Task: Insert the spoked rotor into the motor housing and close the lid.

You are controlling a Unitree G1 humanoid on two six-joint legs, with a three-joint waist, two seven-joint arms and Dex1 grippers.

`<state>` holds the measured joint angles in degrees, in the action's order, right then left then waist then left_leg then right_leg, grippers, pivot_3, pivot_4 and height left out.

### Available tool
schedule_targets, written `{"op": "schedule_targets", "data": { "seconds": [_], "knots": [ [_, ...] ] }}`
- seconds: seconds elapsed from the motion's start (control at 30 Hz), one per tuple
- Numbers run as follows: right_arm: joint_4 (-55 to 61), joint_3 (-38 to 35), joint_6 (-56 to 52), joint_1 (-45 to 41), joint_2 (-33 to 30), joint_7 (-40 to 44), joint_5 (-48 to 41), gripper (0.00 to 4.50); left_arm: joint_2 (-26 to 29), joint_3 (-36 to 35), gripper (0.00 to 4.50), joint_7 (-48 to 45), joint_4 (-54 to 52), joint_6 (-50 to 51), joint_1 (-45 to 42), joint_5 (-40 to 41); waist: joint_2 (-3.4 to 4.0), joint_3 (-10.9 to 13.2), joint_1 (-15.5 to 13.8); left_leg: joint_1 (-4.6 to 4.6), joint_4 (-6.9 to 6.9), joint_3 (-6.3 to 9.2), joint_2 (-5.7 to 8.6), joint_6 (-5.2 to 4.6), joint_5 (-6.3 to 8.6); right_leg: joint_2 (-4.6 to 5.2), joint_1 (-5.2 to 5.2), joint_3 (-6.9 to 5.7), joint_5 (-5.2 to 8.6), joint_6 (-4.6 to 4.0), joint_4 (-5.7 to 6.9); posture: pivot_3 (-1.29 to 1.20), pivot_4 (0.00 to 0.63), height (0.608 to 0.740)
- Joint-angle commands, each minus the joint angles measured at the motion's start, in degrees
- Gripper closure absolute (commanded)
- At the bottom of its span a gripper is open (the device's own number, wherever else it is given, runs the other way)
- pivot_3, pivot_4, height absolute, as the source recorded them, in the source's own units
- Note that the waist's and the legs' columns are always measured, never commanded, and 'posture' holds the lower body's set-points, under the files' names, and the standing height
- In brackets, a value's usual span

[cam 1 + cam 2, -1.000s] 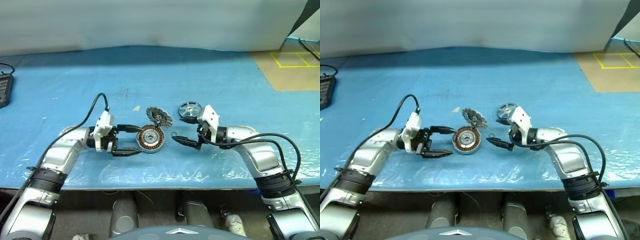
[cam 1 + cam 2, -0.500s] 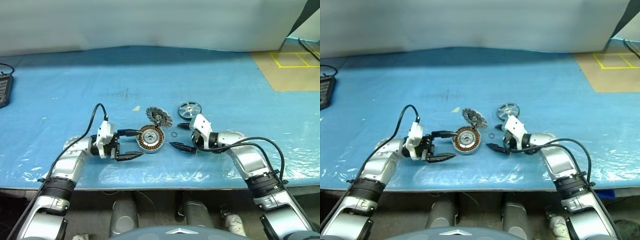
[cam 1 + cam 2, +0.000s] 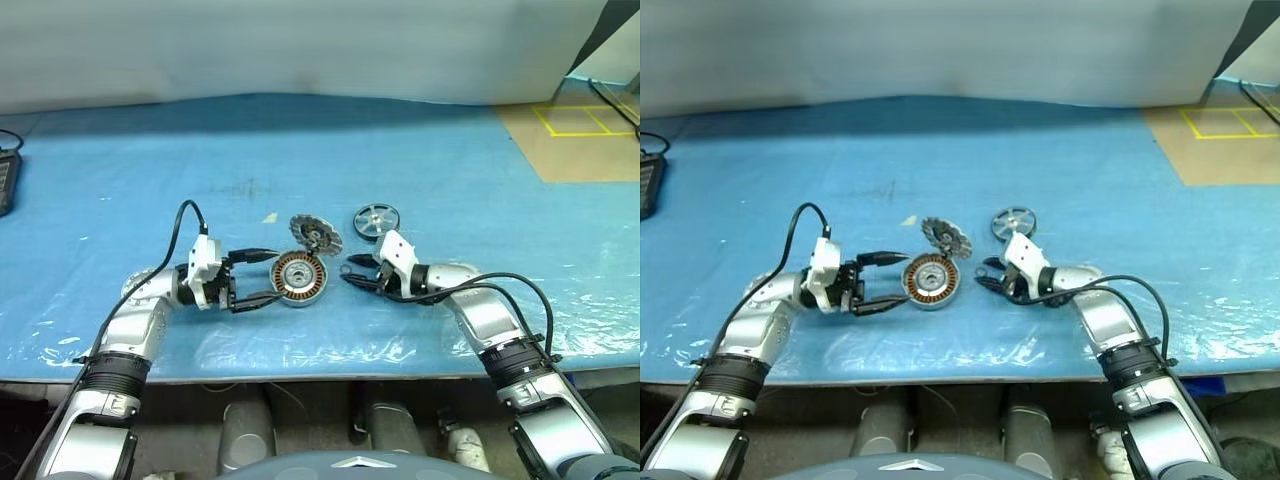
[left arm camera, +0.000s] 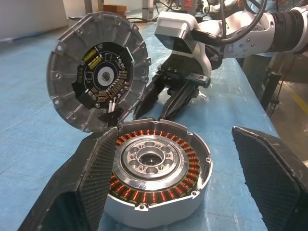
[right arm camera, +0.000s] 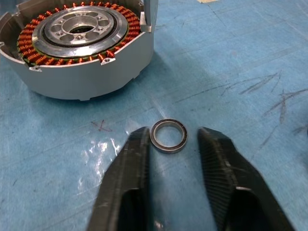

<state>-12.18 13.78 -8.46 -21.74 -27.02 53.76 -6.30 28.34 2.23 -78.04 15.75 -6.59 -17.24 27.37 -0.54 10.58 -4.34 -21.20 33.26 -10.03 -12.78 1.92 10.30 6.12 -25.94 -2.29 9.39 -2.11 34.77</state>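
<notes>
The motor housing (image 3: 300, 278) lies open on the blue table, its copper windings showing. The lid (image 3: 316, 235) leans upright against the housing's far edge, circuit face toward me. Farther right, the spoked rotor (image 3: 376, 221) lies flat on the table. My left gripper (image 3: 262, 276) is open, one finger on each side of the housing's left part (image 4: 154, 173). My right gripper (image 3: 352, 270) sits low to the right of the housing. Its jaws are narrow but still open around a small metal ring (image 5: 168, 136) lying on the table, with a gap on one side.
A dark device (image 3: 5, 180) lies at the table's left edge. A brown surface with yellow tape (image 3: 580, 140) is at the far right. A small white scrap (image 3: 270, 216) lies to the left of the lid. The table's front edge runs close under both arms.
My right gripper has sunk to the table and drawn its wide jaws in around the small ring. The left gripper has hardly moved.
</notes>
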Motion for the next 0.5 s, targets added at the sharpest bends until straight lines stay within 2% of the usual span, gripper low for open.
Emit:
{"op": "schedule_targets", "data": {
  "seconds": [0.03,0.07,0.2,0.5],
  "knots": [
    [-0.2,0.16,-0.1,0.88,-0.69,0.36,0.93,3.05,0.53,-1.27,0.5,0.56,-2.8,0.75,0.53,0.29,-0.01,-0.01,0.01,0.01,0.0,0.0,0.01,0.0,0.0,0.0,0.01,0.01,0.07,0.11,0.0,0.0,0.15,0.74],
    [-0.27,0.11,-0.19,0.9,-0.63,0.43,0.82,3.05,0.54,-1.26,0.5,0.75,-3.2,0.99,0.66,0.28,-0.01,-0.01,0.01,0.02,0.0,0.0,0.01,0.0,0.0,0.0,0.01,0.01,0.14,0.23,0.0,0.0,0.15,0.74],
    [0.17,-0.07,-0.41,0.96,-0.63,0.65,0.5,3.84,0.64,-1.14,0.5,1.29,-4.55,1.6,1.33,0.17,-0.02,-0.02,0.08,0.04,0.0,0.0,0.0,0.0,0.0,-0.01,0.01,0.01,0.16,0.26,0.01,0.0,0.15,0.74],
    [7.63,-1.94,-4.11,0.45,-4.47,4.89,-2.84,3.84,0.5,-1.1,0.5,1.41,-5.87,1.79,4.51,-0.11,-0.02,-0.02,0.23,0.02,-0.05,-0.01,0.0,0.0,0.0,-0.01,-0.01,0.03,0.16,0.26,-0.03,0.0,0.15,0.74]
  ]
}}
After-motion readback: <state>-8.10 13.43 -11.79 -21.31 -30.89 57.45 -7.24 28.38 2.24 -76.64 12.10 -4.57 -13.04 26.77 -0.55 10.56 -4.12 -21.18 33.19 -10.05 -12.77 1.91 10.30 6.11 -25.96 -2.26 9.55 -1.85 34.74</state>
